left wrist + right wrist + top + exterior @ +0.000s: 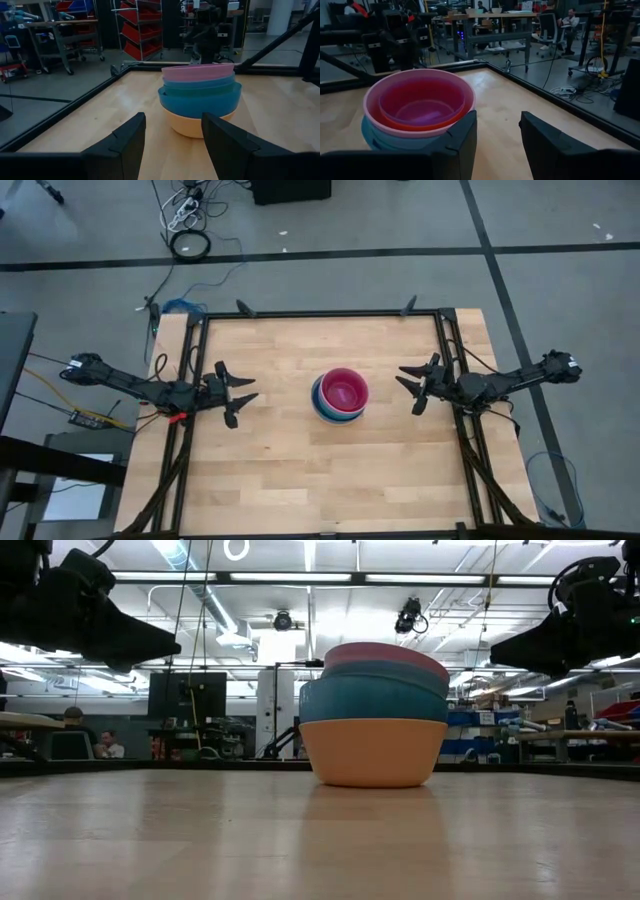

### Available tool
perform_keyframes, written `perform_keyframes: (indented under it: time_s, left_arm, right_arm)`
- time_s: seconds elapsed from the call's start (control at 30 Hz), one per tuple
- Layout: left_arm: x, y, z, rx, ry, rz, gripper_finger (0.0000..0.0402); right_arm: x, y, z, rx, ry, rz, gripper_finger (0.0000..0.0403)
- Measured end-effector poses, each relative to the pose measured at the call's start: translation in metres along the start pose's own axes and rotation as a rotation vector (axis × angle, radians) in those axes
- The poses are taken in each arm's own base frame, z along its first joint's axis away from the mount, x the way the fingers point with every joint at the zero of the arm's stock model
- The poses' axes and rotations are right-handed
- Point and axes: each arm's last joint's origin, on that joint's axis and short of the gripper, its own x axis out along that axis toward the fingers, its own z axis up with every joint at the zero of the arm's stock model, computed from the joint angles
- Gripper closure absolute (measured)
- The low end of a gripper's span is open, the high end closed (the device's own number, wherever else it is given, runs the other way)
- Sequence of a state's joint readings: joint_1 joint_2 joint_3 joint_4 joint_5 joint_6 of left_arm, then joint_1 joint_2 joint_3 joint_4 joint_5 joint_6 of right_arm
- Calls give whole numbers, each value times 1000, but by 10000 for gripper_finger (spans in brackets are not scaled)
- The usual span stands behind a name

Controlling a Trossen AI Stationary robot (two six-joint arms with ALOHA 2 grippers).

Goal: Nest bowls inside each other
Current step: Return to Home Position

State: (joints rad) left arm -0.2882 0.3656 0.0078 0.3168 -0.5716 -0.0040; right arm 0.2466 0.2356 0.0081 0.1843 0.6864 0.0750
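Jaws on both arms stand apart, holding and touching nothing.

High view: the stack of bowls (pixel 340 396) stands near the middle of the table (pixel 280 470). The left gripper (pixel 243 391) is at nine o'clock of it and the right gripper (pixel 408 383) at three o'clock, both well apart from it.

Low view: a peach-orange bowl (pixel 372 755) is lowest, a blue bowl (pixel 373 702) sits above it and a pink bowl (pixel 385 653) is on top. The inner bowls are hidden.

Left wrist view: the fingers (pixel 127 145) gape, with the stack beyond them.

Right wrist view: a pink rim rings magenta. The innermost bowls are hard to tell apart.
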Motion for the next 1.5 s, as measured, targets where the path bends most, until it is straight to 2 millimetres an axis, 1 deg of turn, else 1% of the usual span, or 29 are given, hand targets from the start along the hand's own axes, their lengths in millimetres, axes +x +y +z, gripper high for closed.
perform_keyframes:
  time_s: [1.5]
  left_arm:
    - [0, 0, 0, 0, 0, 0, 199]
  right_arm:
    - [0, 0, 0, 0, 0, 0, 260]
